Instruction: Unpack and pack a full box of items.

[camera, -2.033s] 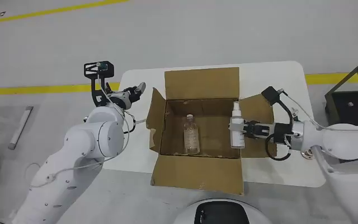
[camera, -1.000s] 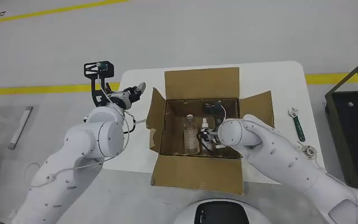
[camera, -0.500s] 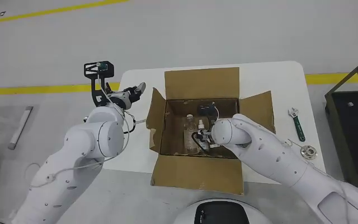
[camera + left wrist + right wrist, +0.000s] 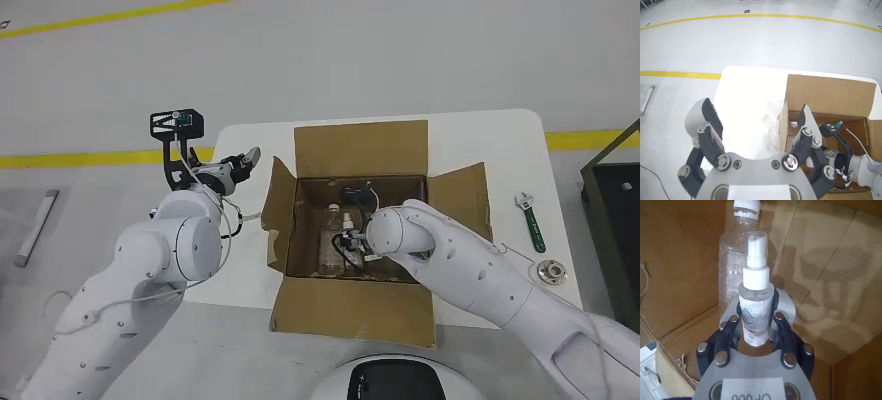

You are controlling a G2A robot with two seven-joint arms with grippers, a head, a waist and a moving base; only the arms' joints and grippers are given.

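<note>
The right hand [image 4: 756, 311] was down inside the open cardboard box [image 4: 360, 148] at the centre of the top view. Its two fingers were closed on the labelled body of a small spray bottle [image 4: 755, 283] (clear cap, white collar). Just beside the spray bottle, toward the box's left wall in the top view, was a clear plastic bottle [image 4: 730, 262] with a white cap; whether the two touched could not be told. The left hand [image 4: 755, 106] hung over the white counter [image 4: 480, 135] left of the box, with its fingers spread wide and holding nothing. At the right of the top view a wrench [image 4: 530, 221] lay on the counter with a round metal part [image 4: 548, 269] below it, both well apart from the box.
</note>
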